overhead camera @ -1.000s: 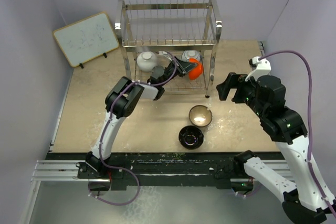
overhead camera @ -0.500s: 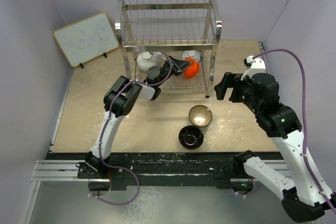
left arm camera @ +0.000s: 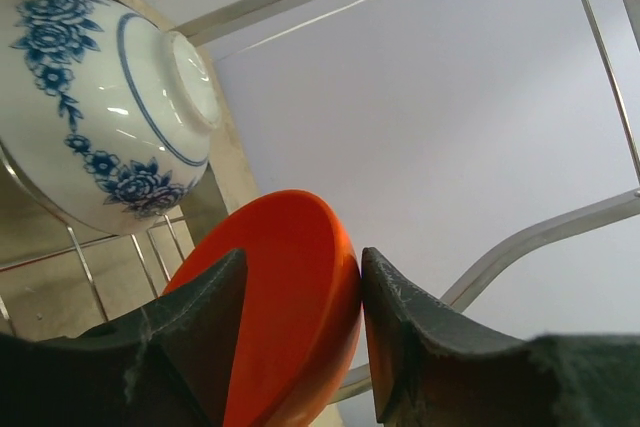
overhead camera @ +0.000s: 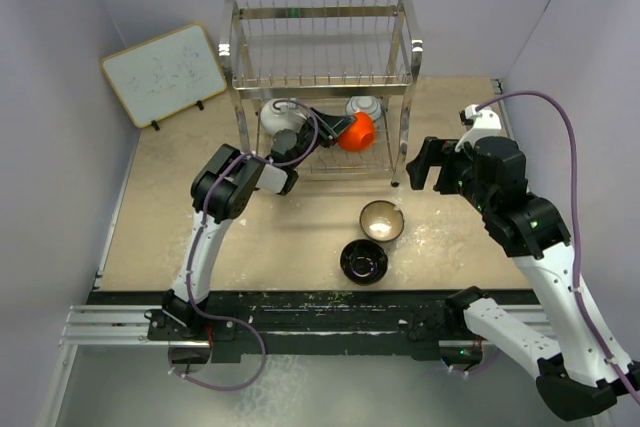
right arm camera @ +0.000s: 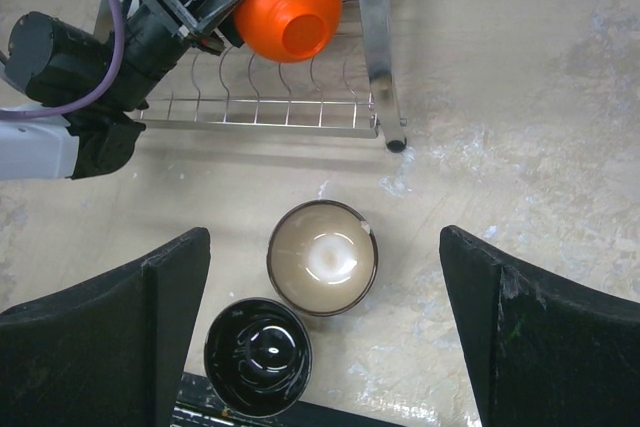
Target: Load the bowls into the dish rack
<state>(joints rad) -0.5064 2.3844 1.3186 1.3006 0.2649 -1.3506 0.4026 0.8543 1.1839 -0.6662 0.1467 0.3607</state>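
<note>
Top camera looks steeply down from the near side. Left wrist camera hugs the orange bowl (left arm camera: 290, 317); right wrist views it from above.

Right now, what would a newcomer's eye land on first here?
The bright orange bowl, tipped on its side in the steel dish rack's lower tier, between the left gripper's fingers. Next, the tan bowl and glossy black bowl sitting on the table in front of the rack.
</note>
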